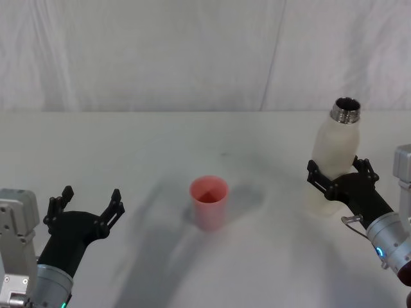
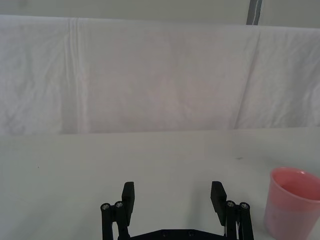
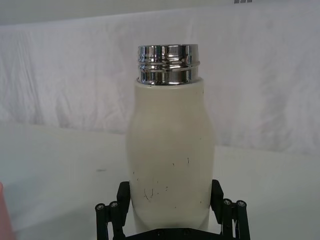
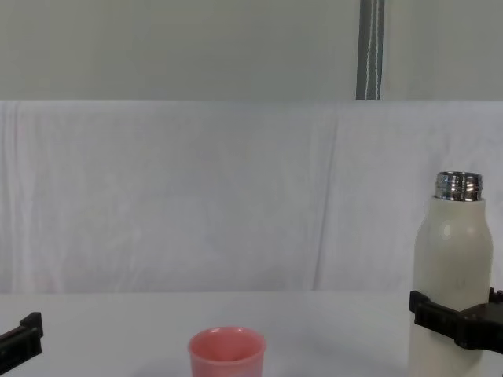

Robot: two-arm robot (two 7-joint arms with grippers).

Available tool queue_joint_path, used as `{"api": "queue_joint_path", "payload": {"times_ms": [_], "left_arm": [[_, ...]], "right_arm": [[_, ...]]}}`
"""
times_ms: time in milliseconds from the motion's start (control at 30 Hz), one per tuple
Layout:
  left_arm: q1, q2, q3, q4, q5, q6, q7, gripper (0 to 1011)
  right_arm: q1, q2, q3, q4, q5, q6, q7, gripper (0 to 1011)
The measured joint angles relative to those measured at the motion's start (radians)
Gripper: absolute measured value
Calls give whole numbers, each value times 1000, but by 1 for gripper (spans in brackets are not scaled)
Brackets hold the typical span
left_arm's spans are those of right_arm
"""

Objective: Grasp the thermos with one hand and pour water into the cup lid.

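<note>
The right gripper (image 1: 341, 174) brackets the upright, tall cream-white steel-necked thermos (image 1: 334, 157) on the white counter (image 1: 160, 147), jaws apparently not yet clenched; the salmon-pink cup lid (image 1: 209, 202) stands leftward, left gripper (image 1: 90, 202) idle, released.

The head view looks forward and down on the table (image 1: 160, 147), cup lid (image 1: 209, 202) near centre, thermos (image 1: 334, 160) at 3 o'clock. The chest view sits lower, facing level across the table, sharing both things. The left wrist view looks past its left gripper (image 2: 173, 197) toward the cup lid; the right wrist view sits close behind the thermos, right gripper (image 3: 170, 197) around it
</note>
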State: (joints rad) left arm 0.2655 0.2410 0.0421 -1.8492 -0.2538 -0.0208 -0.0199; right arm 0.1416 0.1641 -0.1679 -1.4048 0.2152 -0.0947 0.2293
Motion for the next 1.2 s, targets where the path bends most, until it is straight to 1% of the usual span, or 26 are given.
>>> {"api": "queue_joint_path", "payload": {"times_ms": [367, 1200], "left_arm": [[0, 0, 0, 0, 0, 0, 0, 1001], [0, 0, 0, 0, 0, 0, 0, 1001]], "right_arm": [[-16, 2, 6, -24, 0, 6, -13, 1000], [-58, 14, 12, -75, 8, 20, -10, 1000]]}}
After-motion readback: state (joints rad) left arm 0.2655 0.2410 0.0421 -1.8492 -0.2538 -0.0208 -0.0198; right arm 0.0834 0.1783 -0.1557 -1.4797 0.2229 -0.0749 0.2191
